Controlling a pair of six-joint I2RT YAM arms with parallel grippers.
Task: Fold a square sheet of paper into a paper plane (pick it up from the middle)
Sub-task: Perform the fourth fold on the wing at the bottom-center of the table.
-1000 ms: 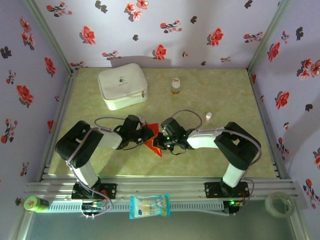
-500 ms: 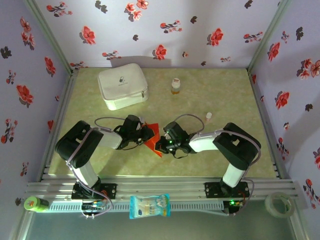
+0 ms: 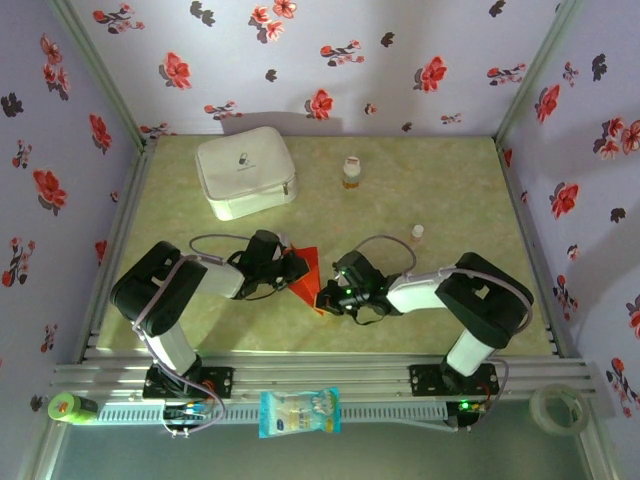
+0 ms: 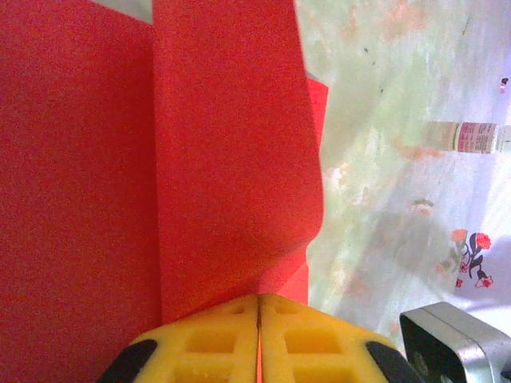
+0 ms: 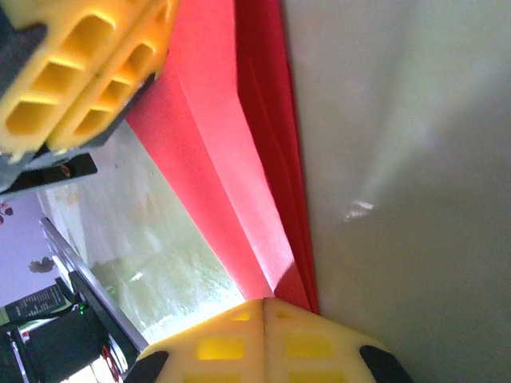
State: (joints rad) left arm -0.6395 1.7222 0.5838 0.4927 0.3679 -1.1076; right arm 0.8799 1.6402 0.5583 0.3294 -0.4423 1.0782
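The red sheet of paper [image 3: 309, 270] is folded into a narrow pointed wedge of layers at the table's middle, held between both arms. My left gripper [image 3: 296, 268] is shut on its left side; in the left wrist view the yellow fingertips [image 4: 303, 331] meet on the red folded paper [image 4: 223, 159]. My right gripper [image 3: 323, 298] is shut on the near end of the wedge. In the right wrist view its fingertips [image 5: 231, 339] pinch the layered red paper [image 5: 263, 159], with the left gripper's yellow fingers [image 5: 80, 72] at the top left.
A white zip case [image 3: 245, 172] lies at the back left. A small bottle [image 3: 350, 172] stands at the back centre and a tiny white vial [image 3: 417, 233] to the right. On the front rail sit a snack packet [image 3: 299, 412] and a tape roll [image 3: 558, 408].
My right gripper has slid toward the near end of the red paper and its arm has swung right and nearer. The left gripper has stayed put, shut on the paper.
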